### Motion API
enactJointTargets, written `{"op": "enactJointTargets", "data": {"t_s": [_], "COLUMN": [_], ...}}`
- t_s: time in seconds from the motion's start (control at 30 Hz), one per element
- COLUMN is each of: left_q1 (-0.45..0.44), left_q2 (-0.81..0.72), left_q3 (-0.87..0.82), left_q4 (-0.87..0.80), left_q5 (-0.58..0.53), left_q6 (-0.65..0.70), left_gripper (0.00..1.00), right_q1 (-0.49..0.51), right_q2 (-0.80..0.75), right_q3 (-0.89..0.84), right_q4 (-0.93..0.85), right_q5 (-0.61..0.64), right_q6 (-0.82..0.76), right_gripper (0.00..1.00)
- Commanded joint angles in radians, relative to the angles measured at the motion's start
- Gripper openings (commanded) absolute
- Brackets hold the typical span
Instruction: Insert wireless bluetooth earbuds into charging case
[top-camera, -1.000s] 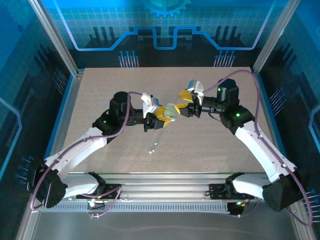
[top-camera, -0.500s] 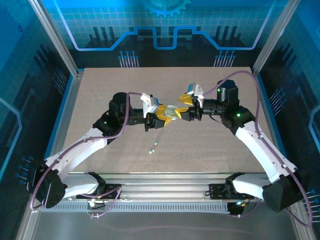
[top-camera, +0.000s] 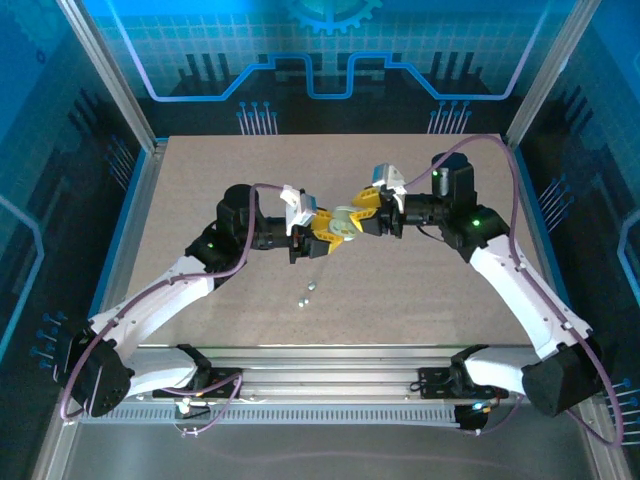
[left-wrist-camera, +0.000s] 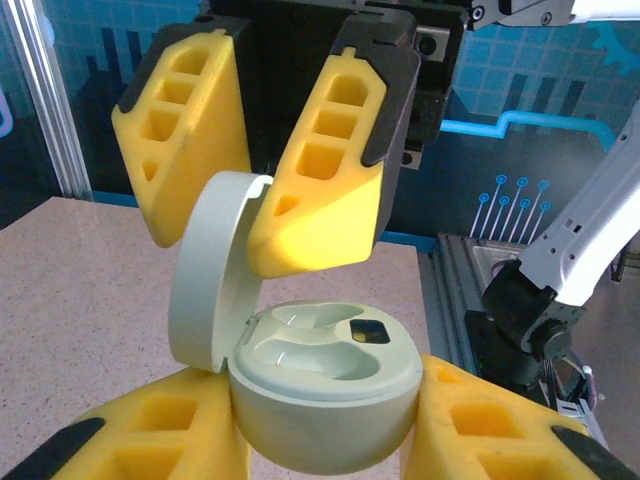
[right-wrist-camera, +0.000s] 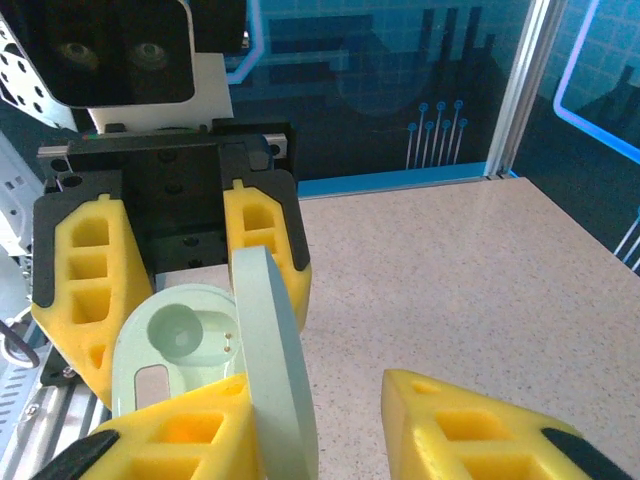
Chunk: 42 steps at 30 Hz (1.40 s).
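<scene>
Currently the charging case (top-camera: 343, 222) is held above the surface (top-camera: 200, 180) between the two arms, cavity side up. Its lid (left-wrist-camera: 205, 270) is hinged open and stands almost upright. I read the left pincer (top-camera: 322, 235) as clamped on the case base from both sides. The right pincer (top-camera: 368, 212) is part-open and straddles the lid: one finger (right-wrist-camera: 180, 430) lies against it, the other stands clear of it. Two earbuds (top-camera: 312, 285) lie on the surface on the arm-base side of the case, well apart from it. They are too small for me to tell which way they point.
</scene>
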Motion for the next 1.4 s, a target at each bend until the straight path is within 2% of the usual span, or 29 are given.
{"op": "enactJointTargets", "data": {"t_s": [0.0,0.3,0.57,0.83,1.03,1.37], "left_q1": [-0.006,-0.005,-0.006,-0.008,-0.014,-0.026], "left_q2": [0.004,0.003,0.021,0.042,0.045,0.036], "left_q3": [0.017,0.016,0.019,0.028,0.033,0.016], "left_q4": [0.001,0.012,0.024,0.025,0.032,0.077], "left_q5": [0.068,0.057,0.029,0.022,0.022,-0.006], "left_q6": [-0.001,-0.001,-0.037,-0.063,-0.067,-0.075], "left_gripper": [0.36,0.37,0.43,0.56,0.56,0.63], "right_q1": [0.012,0.025,0.040,0.054,0.058,0.070], "right_q2": [0.018,0.051,0.030,0.002,-0.009,-0.005], "right_q3": [0.052,0.107,0.098,0.070,0.059,0.050], "right_q4": [-0.046,-0.133,-0.106,-0.074,-0.061,-0.062], "right_q5": [-0.031,-0.061,-0.002,0.065,0.096,0.121], "right_q6": [-0.042,-0.098,-0.094,-0.085,-0.082,-0.094], "right_gripper": [0.34,0.21,0.12,0.11,0.12,0.13]}}
